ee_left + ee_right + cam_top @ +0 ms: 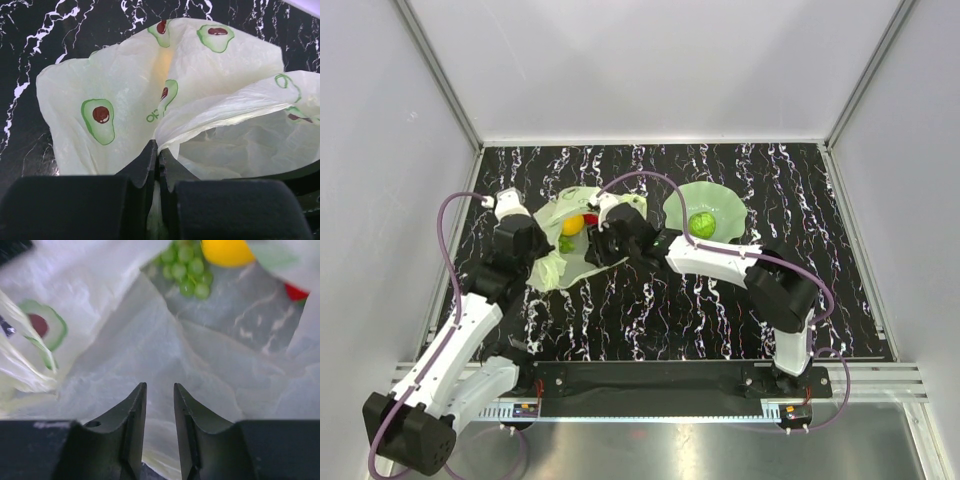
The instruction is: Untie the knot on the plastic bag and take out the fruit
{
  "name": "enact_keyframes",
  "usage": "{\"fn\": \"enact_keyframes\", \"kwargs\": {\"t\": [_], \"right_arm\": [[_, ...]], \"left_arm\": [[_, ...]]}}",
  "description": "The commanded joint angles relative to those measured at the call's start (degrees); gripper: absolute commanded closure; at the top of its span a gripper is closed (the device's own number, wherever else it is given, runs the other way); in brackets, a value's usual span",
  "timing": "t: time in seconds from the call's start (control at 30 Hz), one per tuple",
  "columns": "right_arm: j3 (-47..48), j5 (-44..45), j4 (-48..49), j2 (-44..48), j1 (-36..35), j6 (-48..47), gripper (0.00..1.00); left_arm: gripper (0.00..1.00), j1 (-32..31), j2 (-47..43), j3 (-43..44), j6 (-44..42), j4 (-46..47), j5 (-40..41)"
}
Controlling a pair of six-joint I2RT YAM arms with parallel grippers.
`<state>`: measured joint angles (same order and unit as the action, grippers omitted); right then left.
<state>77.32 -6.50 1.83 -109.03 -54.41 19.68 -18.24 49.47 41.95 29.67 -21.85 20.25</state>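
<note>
The pale green plastic bag [558,268] with avocado prints lies open on the black marbled table. My left gripper [158,150] is shut on a fold of the plastic bag [125,85] at its left rim. My right gripper [160,387] hovers over the bag's inner film [140,340], jaws a small way apart with nothing between them. Inside the bag lie a green grape bunch [187,270], a yellow-orange fruit [227,251] and a red piece [296,291]. A green round fruit [702,223] sits in the green dish [732,203]. The knot is out of view.
The wavy-edged dish stands to the right of the bag, just behind my right forearm [715,258]. White walls enclose the table on three sides. A metal rail [670,380] runs along the near edge by the arm bases.
</note>
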Motion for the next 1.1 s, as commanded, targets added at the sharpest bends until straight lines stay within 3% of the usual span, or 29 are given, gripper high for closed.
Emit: {"fn": "enact_keyframes", "kwargs": {"t": [0.0, 0.17, 0.37, 0.7, 0.73, 0.8, 0.87, 0.9, 0.93, 1.07], "right_arm": [[-1.3, 4.0, -5.4, 2.0, -0.5, 1.5, 0.66], [-3.8, 9.5, -10.5, 4.3, -0.5, 2.9, 0.66], [-3.0, 19.4, -21.9, 3.6, -0.2, 8.0, 0.69], [-9.5, 24.3, -25.2, 8.0, 2.6, 13.8, 0.69], [-9.6, 24.1, -25.5, 8.1, 2.8, 13.8, 0.69], [-9.6, 24.0, -25.4, 8.4, 2.9, 13.5, 0.69], [-9.6, 22.9, -24.8, 9.0, 2.9, 13.2, 0.69], [-9.6, 22.6, -24.4, 9.3, 2.9, 13.0, 0.70], [-9.6, 22.1, -24.0, 9.5, 2.9, 12.7, 0.70], [-9.5, 16.7, -20.8, 10.2, 2.9, 10.4, 0.71]], "left_arm": [[0.95, 0.3, -1.8, -0.4, -1.5, -1.3, 1.7], [0.90, 0.3, -4.0, 0.9, -4.6, 1.0, 8.6], [0.91, 1.2, 4.1, 8.3, -11.1, 1.4, 16.6], [0.93, 10.8, 14.2, 12.1, -14.5, 14.2, 12.5], [0.88, 11.2, 14.9, 12.4, -14.7, 15.2, 12.0], [0.64, 11.8, 16.4, 13.2, -15.3, 17.3, 8.9], [0.34, 11.7, 16.4, 13.6, -15.4, 19.0, 3.5], [0.07, 11.7, 15.9, 14.1, -15.2, 18.7, 1.4], [0.01, 11.7, 15.1, 13.9, -14.4, 18.7, -0.5], [0.01, 11.5, 6.8, 12.1, -10.0, 17.5, -10.8]]}}
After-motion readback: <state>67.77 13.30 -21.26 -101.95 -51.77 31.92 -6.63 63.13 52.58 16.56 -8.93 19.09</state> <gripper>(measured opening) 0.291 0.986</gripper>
